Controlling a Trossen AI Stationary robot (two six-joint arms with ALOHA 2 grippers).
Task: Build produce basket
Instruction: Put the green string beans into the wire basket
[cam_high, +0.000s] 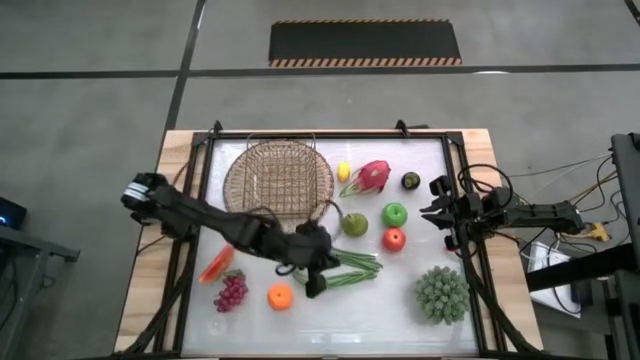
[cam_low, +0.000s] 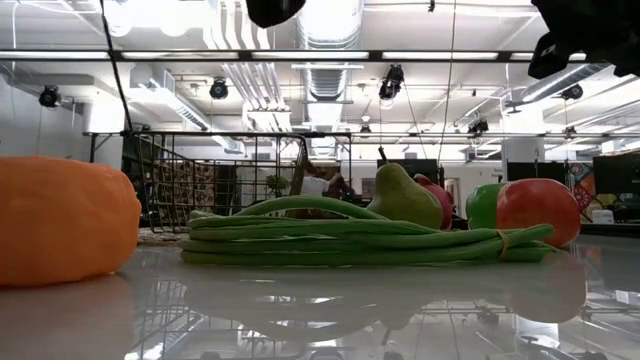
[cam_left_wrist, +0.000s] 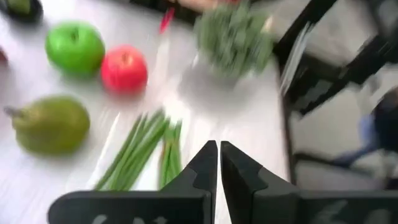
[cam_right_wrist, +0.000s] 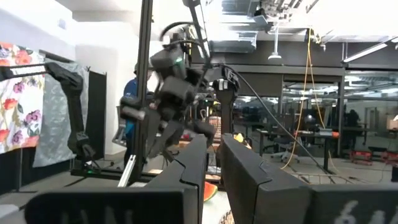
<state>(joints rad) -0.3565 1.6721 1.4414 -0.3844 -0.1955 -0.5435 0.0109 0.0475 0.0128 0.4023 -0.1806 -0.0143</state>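
High view first: the left gripper (cam_high: 318, 283) hangs over the middle of the tabletop, high above the left end of the green beans (cam_high: 352, 266), with its fingers pressed together and nothing between them. From its own wrist camera the two dark fingers (cam_left_wrist: 205, 167) meet tip to tip, the beans lying loose on the white surface beyond them. The right gripper (cam_high: 440, 215) waits over the right edge of the tabletop, its fingers close to shut and holding nothing that I can see.

The basket (cam_high: 278, 180) sits near the far edge, left of centre, and looks bare inside. Beside it toward the right lie a lemon (cam_high: 344, 171) and the dragon fruit (cam_high: 370, 177). The pear (cam_high: 355, 224), green apple (cam_high: 395, 214) and red apple (cam_high: 394, 239) cluster at mid-table. Toward the near left corner are the grapes (cam_high: 231, 292) and the orange (cam_high: 280, 296). A spiky green ball (cam_high: 442, 294) rests near the near right corner.
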